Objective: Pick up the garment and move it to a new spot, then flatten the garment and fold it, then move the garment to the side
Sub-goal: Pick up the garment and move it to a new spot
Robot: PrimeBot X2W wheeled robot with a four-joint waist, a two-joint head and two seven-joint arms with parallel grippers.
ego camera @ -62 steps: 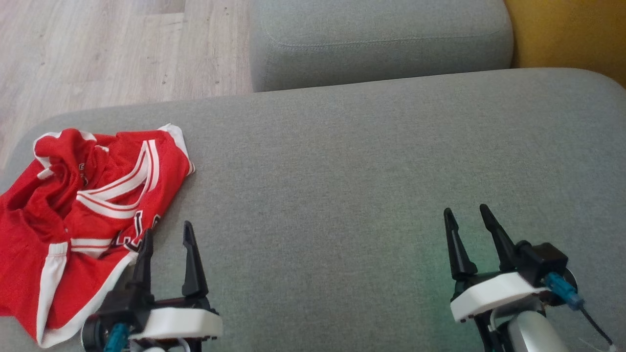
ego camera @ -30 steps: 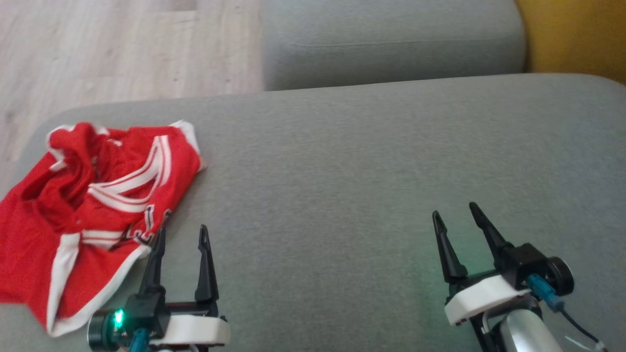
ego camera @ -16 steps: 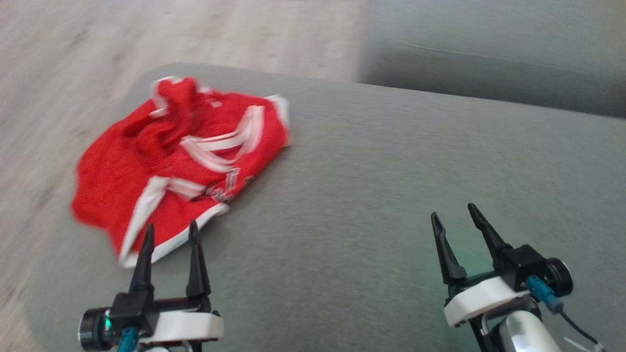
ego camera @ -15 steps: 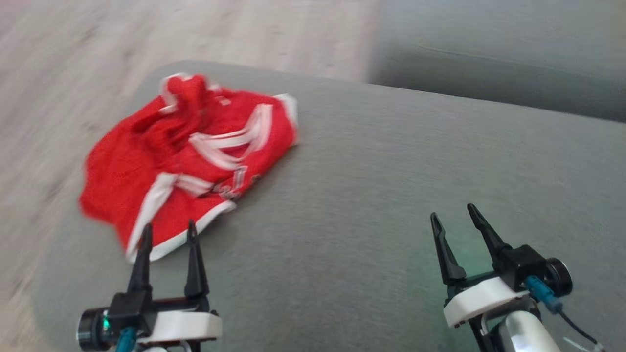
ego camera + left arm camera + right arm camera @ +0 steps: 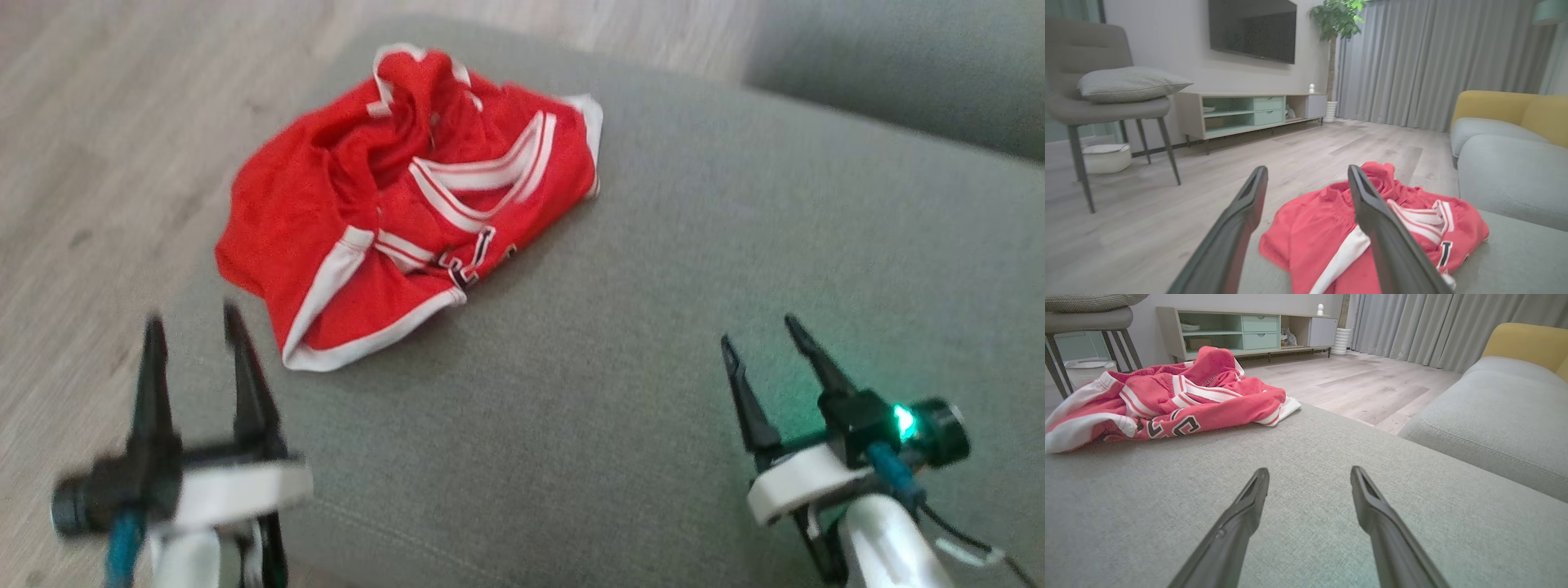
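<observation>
Red garment (image 5: 384, 212) crumpled upper centre, likely soft, light, floppy; best pinched at white hem (image 5: 375, 336). Left gripper (image 5: 192, 318) lower left, right gripper (image 5: 759, 331) lower right: both spread, empty.

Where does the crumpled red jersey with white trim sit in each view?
Head view: crumpled red jersey with white trim, upper centre-left.
Left wrist view: jersey, lower centre to right.
Right wrist view: jersey, upper left.
Shared landmark: the grey fabric cushion under it, near its corner by the wooden floor.

Black jaws, white shells (image 5: 796, 483), teal cables (image 5: 891, 475)
</observation>
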